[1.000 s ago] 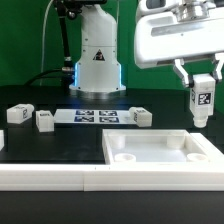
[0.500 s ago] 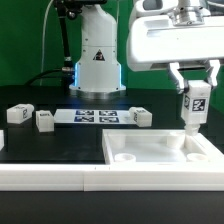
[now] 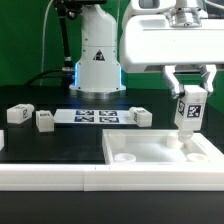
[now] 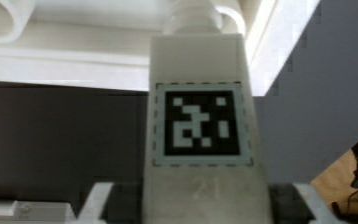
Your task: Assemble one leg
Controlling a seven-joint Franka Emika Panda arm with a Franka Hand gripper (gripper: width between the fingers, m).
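Note:
My gripper (image 3: 189,98) is shut on a leg (image 3: 189,108), a small white post with a black-and-white tag, held upright. Its lower end hangs just above the near right corner socket (image 3: 186,142) of the large white panel (image 3: 160,156). In the wrist view the leg (image 4: 204,110) fills the middle, tag facing the camera, with one gripper finger (image 4: 105,198) on each side of it and the panel's white edge (image 4: 87,50) beyond. Three more legs lie on the table: one at the far left (image 3: 17,114), one beside it (image 3: 44,120), one behind the panel (image 3: 139,117).
The marker board (image 3: 95,116) lies flat in front of the robot base (image 3: 97,70). A low white rail (image 3: 60,178) runs along the near side of the table.
The gripper has carried the leg down and toward the exterior view's left, from right of the panel's corner to just above its near right socket.

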